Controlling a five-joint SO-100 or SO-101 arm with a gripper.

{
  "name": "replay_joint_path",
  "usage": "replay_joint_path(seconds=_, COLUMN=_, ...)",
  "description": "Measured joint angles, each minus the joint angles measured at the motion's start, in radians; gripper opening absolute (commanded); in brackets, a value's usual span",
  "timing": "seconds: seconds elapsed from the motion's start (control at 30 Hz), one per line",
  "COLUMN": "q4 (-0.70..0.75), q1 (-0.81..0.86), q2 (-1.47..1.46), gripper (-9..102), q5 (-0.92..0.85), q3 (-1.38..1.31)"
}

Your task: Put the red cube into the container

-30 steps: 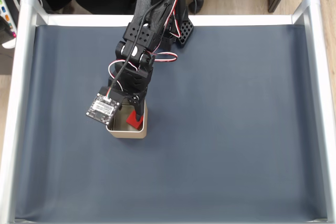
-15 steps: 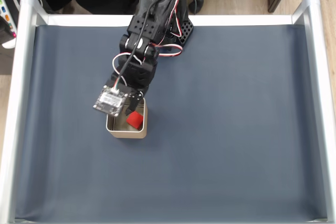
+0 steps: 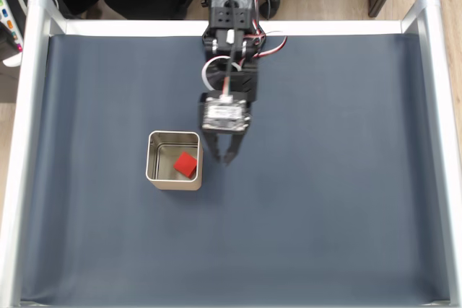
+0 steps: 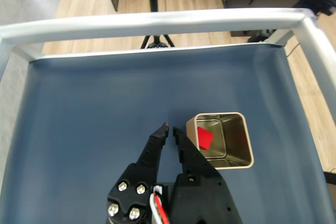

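The red cube (image 3: 186,164) lies inside the container (image 3: 154,178), on the tin's floor toward its right side in the fixed view, turned cornerwise to the walls. In my wrist view the red cube (image 4: 204,138) shows in the left half of the container (image 4: 247,150), with a red glint of it on the shiny inner wall.

The fixed view lays out the whole dark blue mat (image 3: 325,200) inside its silver frame (image 3: 25,142), with my arm (image 3: 231,41) reaching down from the upper middle of the picture and the tin left of centre. My wrist view instead shows the wooden floor (image 4: 89,3) beyond the far rail at the top of the frame, and a black stand's legs there, cut off by the top edge.

My gripper (image 3: 224,153) hangs over bare mat, just right of the tin's upper right corner in the fixed view. In the wrist view my gripper (image 4: 169,129) rises from the bottom edge, its tips just left of the tin's far left corner. My jaws hold nothing; the tips stand nearly together with only a thin gap between them. The lower part of my body is cut off at the bottom of the wrist view. The cube sits apart from my tips, past the tin's wall.
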Motion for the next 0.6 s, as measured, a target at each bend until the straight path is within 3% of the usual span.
replay_joint_path(seconds=0.6, q4=-0.140, q1=-0.046, q2=0.479, gripper=0, q5=-0.023, q3=0.618)
